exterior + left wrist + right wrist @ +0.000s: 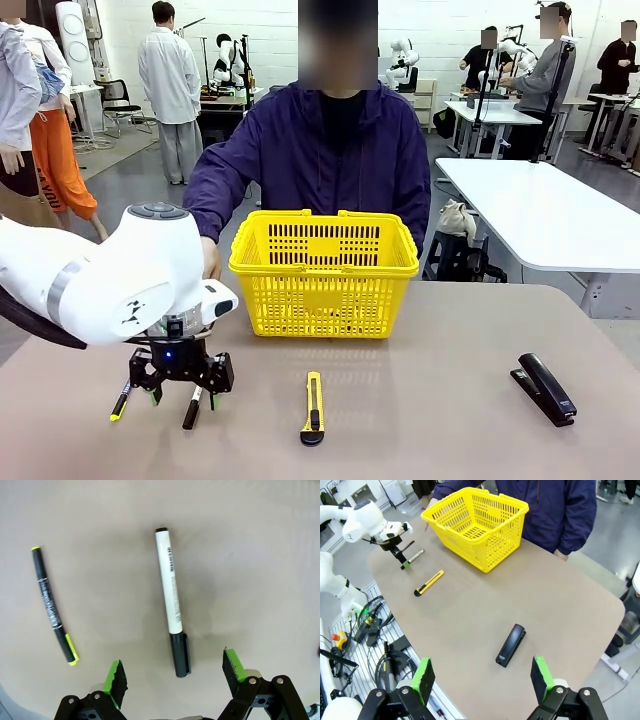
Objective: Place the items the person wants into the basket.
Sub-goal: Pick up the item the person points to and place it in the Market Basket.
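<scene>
Basket (323, 275) stands on the surface beyond the left claw (174, 670). Stapler (511, 645) lies just ahead of the right claw (481, 674), spread wide, empty. Marker (169, 585) lies beneath the left claw, equally wide, its cap between the pads.

A white wall (440, 20) spans the top of the frame. Grey floor (130, 190) lies below, with white tables (540, 215) at right and a chair (118, 100) at upper left.

Bright, even overhead room light throughout. Soft, diffuse shadows lie beside the marker (169, 587) and under the stapler (511, 645) (both wrist views). The surface (450, 340) reads matte and evenly lit. Wide-angle curvature bends its edges in the right wrist view; focus is sharp.
</scene>
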Controlling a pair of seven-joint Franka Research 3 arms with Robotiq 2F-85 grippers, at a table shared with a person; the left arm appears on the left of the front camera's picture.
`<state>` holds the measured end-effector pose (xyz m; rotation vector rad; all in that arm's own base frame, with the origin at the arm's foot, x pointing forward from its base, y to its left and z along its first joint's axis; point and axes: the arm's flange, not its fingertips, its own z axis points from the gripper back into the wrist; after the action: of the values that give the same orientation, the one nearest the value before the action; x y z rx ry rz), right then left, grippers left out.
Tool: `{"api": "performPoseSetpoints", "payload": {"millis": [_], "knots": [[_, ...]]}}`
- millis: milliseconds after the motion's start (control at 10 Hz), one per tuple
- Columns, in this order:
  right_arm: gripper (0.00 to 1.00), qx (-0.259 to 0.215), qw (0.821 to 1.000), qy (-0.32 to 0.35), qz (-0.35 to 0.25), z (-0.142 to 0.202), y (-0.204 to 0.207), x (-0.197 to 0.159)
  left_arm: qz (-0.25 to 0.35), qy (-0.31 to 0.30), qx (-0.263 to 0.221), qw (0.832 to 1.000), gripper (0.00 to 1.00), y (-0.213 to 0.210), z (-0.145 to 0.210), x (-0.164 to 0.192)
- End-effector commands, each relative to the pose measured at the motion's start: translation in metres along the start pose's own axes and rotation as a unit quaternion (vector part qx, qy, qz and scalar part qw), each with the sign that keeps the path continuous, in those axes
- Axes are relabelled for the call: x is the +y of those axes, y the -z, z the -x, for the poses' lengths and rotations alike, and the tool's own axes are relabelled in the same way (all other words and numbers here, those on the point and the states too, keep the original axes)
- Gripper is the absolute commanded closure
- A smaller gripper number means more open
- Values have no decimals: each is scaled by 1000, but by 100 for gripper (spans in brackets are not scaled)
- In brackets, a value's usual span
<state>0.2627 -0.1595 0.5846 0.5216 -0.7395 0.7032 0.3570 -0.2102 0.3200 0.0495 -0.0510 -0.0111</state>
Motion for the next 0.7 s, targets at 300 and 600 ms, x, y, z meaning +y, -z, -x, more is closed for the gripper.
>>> {"api": "performPoseSetpoints", "payload": {"millis": [300,600], "knots": [[0,-14,1000,-7,-11,-1,2,-2,16,-21,0,1000,0,12,1,-15],[0,-14,1000,-7,-11,-1,2,-2,16,-33,0,999,0,11,-2,-13]]}}
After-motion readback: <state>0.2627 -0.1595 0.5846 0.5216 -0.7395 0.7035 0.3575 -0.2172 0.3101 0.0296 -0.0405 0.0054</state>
